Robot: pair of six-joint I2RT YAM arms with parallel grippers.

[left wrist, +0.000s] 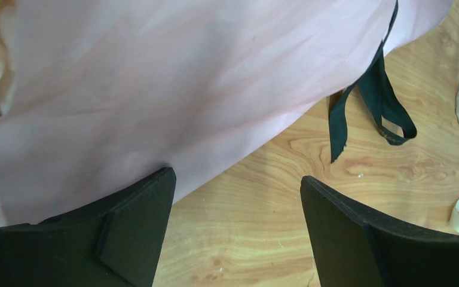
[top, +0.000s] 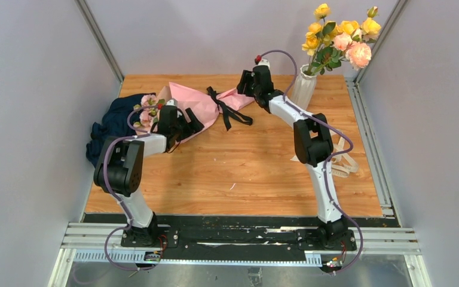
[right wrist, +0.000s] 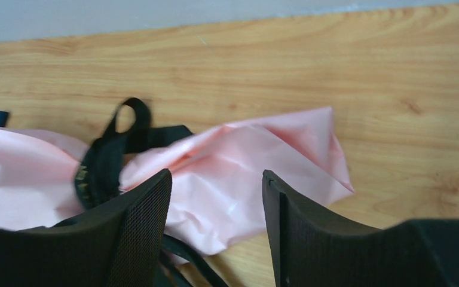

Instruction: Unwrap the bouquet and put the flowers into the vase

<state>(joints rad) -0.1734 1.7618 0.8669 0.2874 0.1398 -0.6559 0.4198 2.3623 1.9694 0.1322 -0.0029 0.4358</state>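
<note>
On the wooden counter (top: 263, 173), the bouquet (top: 194, 104) lies on its side at the far left, its pink paper cone tied at the narrow end with a black ribbon (top: 227, 113). The flowers (top: 149, 107), small pink roses, poke from the cone's wide mouth next to a dark blue cloth (top: 110, 128).

The left end effector (left wrist: 236, 179) sits low over the cone's near edge with its jaws spread wide and nothing between them. One finger touches the paper's rim. The right end effector (right wrist: 215, 179) hangs over the crumpled paper tail past the ribbon knot, jaws parted and not pinching it.

Well apart at the far right stands the vase (top: 302, 89), white and ribbed, holding yellow and peach roses (top: 340, 39). A white strap (top: 343, 162) lies near the right arm.
</note>
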